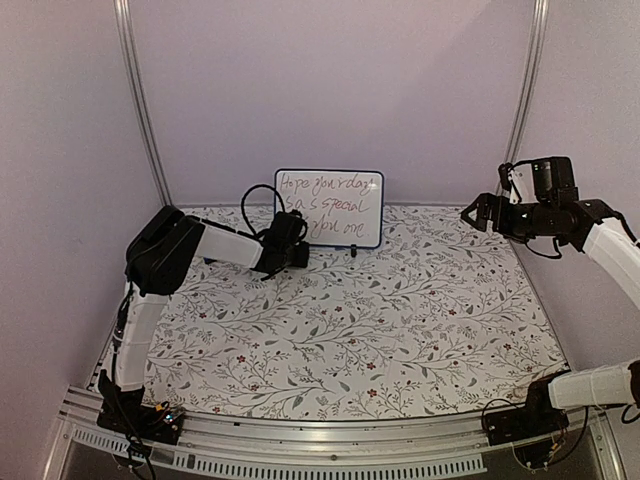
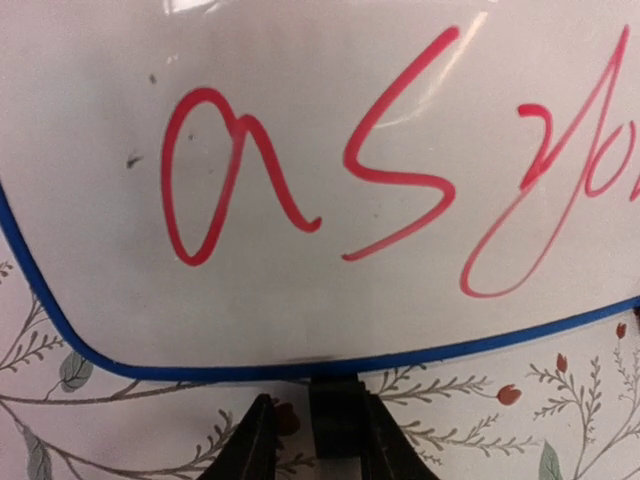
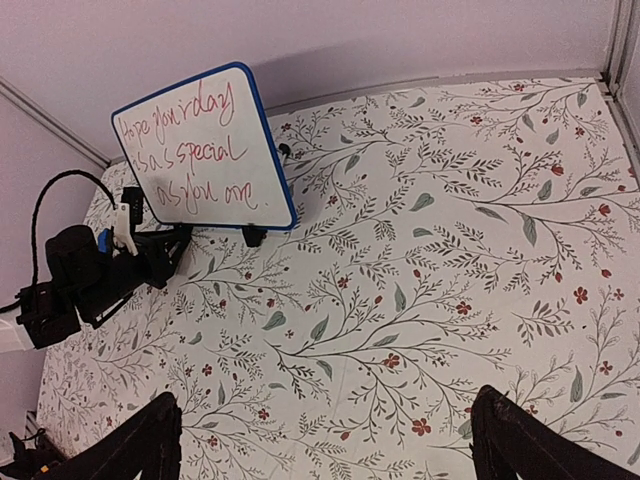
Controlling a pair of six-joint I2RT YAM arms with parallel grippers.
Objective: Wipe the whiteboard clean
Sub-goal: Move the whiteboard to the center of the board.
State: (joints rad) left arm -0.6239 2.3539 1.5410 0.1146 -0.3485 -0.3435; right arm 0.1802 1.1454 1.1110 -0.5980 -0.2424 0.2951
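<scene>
**Whiteboard and both arms, seen from my remote station.** The whiteboard (image 1: 330, 207) stands upright at the far middle of the worktop (image 1: 420, 330), close before the back wall (image 1: 330, 80). I read it as a flat, glossy white panel in a thin dark blue frame with rounded corners, covered in red cursive handwriting (image 2: 300, 180).

The left end effector (image 2: 318, 402) reaches the board from the left. Through its wrist camera I see the two dark fingers open around the board's left black foot (image 2: 336, 435), just under the lower frame edge. A black cable (image 1: 255, 197) loops up beside the board's left edge.

The right end effector (image 1: 478, 212) hangs high at the far right, its fingers wide apart, well apart from the board.

The worktop is a matte cloth printed with grey leafy sprigs and small red flowers. I have open room across its middle, near and right parts. Aluminium posts (image 1: 137, 90) bound the far corners, and a ribbed metal rail (image 1: 350, 440) runs along the near edge.
</scene>
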